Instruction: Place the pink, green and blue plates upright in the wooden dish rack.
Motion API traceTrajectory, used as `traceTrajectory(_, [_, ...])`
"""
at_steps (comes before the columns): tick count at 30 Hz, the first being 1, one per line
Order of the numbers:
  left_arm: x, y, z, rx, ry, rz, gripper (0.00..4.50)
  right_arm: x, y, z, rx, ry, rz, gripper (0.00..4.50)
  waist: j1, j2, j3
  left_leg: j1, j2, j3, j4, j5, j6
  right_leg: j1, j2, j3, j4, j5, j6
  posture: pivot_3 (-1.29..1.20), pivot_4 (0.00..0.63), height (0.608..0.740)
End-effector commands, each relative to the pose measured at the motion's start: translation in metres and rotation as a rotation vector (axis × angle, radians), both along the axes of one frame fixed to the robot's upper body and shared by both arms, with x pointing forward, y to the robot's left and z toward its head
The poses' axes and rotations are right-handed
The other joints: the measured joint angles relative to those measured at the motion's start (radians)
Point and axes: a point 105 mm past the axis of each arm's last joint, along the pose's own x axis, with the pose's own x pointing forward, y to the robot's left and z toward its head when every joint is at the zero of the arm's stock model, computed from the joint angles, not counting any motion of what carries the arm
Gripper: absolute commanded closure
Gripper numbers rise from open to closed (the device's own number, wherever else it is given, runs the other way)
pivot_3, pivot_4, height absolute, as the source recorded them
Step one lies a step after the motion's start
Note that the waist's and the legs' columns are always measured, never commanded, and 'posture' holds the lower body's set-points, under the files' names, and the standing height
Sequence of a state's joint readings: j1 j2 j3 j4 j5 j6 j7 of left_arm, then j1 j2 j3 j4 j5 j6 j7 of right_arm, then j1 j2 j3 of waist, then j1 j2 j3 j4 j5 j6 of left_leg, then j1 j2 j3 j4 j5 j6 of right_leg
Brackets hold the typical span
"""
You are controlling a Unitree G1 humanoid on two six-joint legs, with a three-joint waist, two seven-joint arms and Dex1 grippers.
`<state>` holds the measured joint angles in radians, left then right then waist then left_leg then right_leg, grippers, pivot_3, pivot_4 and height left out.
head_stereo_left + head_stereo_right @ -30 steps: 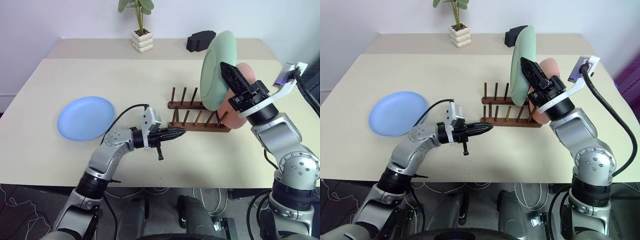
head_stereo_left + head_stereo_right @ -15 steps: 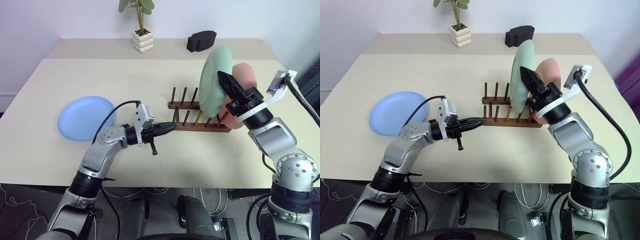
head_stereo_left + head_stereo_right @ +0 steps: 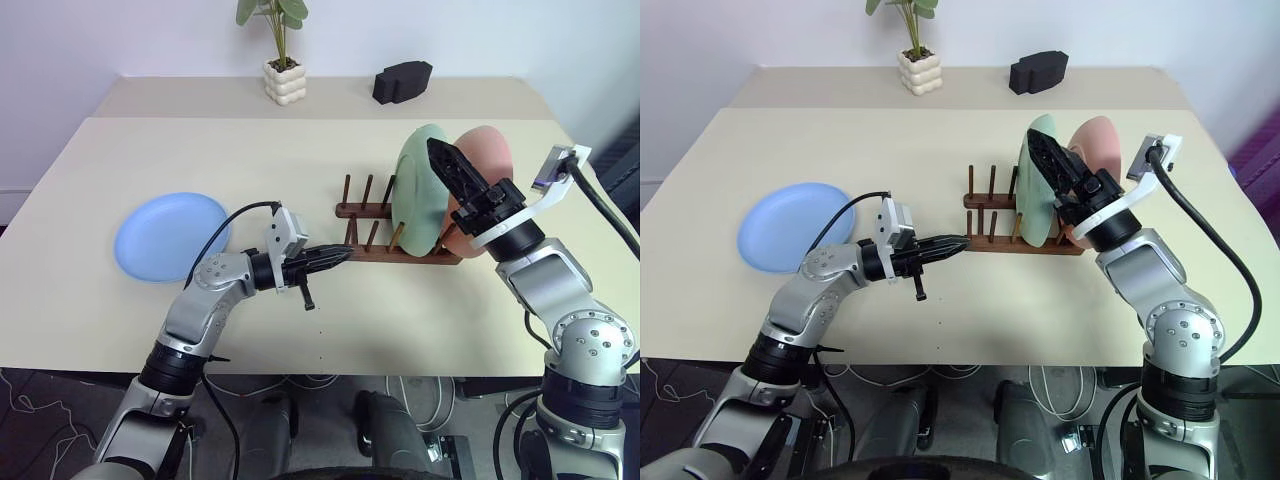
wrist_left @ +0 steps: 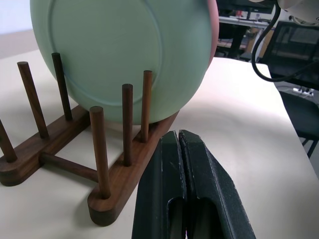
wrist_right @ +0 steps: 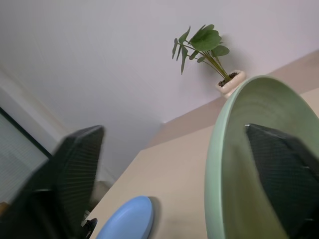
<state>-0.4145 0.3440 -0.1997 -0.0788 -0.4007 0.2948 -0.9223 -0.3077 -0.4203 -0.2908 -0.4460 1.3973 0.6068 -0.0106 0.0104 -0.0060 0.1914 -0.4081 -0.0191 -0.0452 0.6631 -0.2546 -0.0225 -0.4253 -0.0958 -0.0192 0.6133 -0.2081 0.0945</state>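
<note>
The right gripper (image 5: pixel 169 189) has its jaws spread wide; the rim of the green plate (image 3: pixel 420 195) stands in the gap, one finger (image 5: pixel 75 169) clear of it on the outer side, the other finger (image 5: pixel 279 169) inside the bowl of the plate. The left gripper (image 4: pixel 182 164) has its jaws pressed together on nothing, pointing level at the near end of the wooden dish rack (image 3: pixel 372 232) and stopping just beside its front rail.

The green plate stands upright between the rack's pegs, its lower edge on the rails. The pink plate (image 3: pixel 482 160) stands upright just behind it at the right end of the rack. Peg slots to the left of the green plate are free. The blue plate (image 3: pixel 172 236) lies flat on the table (image 3: pixel 300 150), well apart from the rack to its left, with bare tabletop between.

A potted plant (image 3: pixel 281 45) and a black block (image 3: pixel 402 80) sit at the far edge, against a pale wall.

One second ago the green plate was held raised above the rack in closed jaws; now it is seated and the jaws have parted.
</note>
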Motion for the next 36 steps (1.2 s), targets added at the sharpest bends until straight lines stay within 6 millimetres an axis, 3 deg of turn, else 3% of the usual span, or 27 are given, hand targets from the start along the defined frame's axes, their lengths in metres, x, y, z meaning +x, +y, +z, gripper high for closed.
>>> traceTrajectory(1, [0.0, 0.0, 0.008, -0.013, -0.045, -0.004, 4.5, -0.004, 0.0, 0.008, -0.001, -0.038, 0.006, 0.08, 0.0, 0.0, 0.0, 0.0, 0.0, 0.0, 0.0, 0.0, 0.0, 0.0, 0.0, 0.0, 0.0, 0.0, 0.0, 0.0, 0.15, 0.74])
traceTrajectory(11, [-0.002, -0.001, 0.006, -0.015, -0.032, -0.015, 4.5, -0.012, -0.003, 0.025, -0.152, -0.123, -0.031, 0.08, 0.0, 0.0, 0.0, 0.0, 0.0, 0.0, 0.0, 0.0, 0.0, 0.0, 0.0, 0.0, 0.0, 0.0, 0.0, 0.0, 0.15, 0.74])
traceTrajectory(20, [-0.001, -0.004, 0.009, -0.015, -0.035, -0.021, 4.5, -0.01, -0.022, 0.041, -0.344, -0.199, -0.123, 0.08, 0.002, 0.0, 0.0, -0.001, 0.0, 0.0, 0.0, 0.0, 0.0, 0.0, 0.0, 0.0, -0.001, 0.0, 0.0, 0.0, 0.15, 0.74])
traceTrajectory(23, [0.001, -0.001, 0.013, -0.017, -0.045, -0.014, 4.5, -0.011, -0.022, 0.05, -0.529, -0.297, -0.135, 0.08, 0.002, 0.0, 0.0, -0.001, 0.0, 0.0, 0.0, 0.0, 0.0, 0.0, 0.0, 0.0, -0.001, 0.0, 0.0, 0.0, 0.15, 0.74])
traceTrajectory(25, [0.011, 0.011, 0.014, 0.023, -0.062, 0.058, 4.5, -0.013, -0.009, 0.058, -0.721, -0.407, -0.101, 0.08, -0.001, 0.0, 0.001, -0.001, 0.0, 0.0, 0.0, 0.0, 0.0, -0.001, 0.0, 0.0, -0.001, 0.0, 0.0, 0.0, 0.15, 0.74])
traceTrajectory(29, [0.036, 0.049, 0.028, 0.046, -0.097, 0.256, 2.67, -0.019, 0.027, 0.057, -0.979, -0.574, 0.041, 0.0, -0.014, -0.001, 0.001, 0.0, 0.002, 0.001, -0.001, 0.0, 0.0, -0.002, 0.002, 0.0, -0.001, -0.002, 0.002, 0.0, 0.15, 0.74])
traceTrajectory(34, [0.051, 0.118, 0.061, 0.01, -0.127, 0.543, 0.14, -0.015, 0.064, 0.025, -1.214, -0.691, 0.202, 0.0, -0.025, -0.003, 0.003, -0.001, 0.002, 0.001, -0.002, 0.0, 0.0, -0.003, 0.002, 0.0, -0.001, -0.001, 0.003, 0.0, 0.15, 0.74])
traceTrajectory(36, [0.055, 0.151, 0.065, 0.06, -0.131, 0.697, 0.06, -0.01, 0.073, 0.011, -1.262, -0.71, 0.238, 0.0, -0.025, -0.004, 0.004, -0.001, 0.002, 0.001, -0.002, 0.0, 0.0, -0.003, 0.002, 0.0, -0.001, -0.001, 0.003, 0.0, 0.15, 0.74])
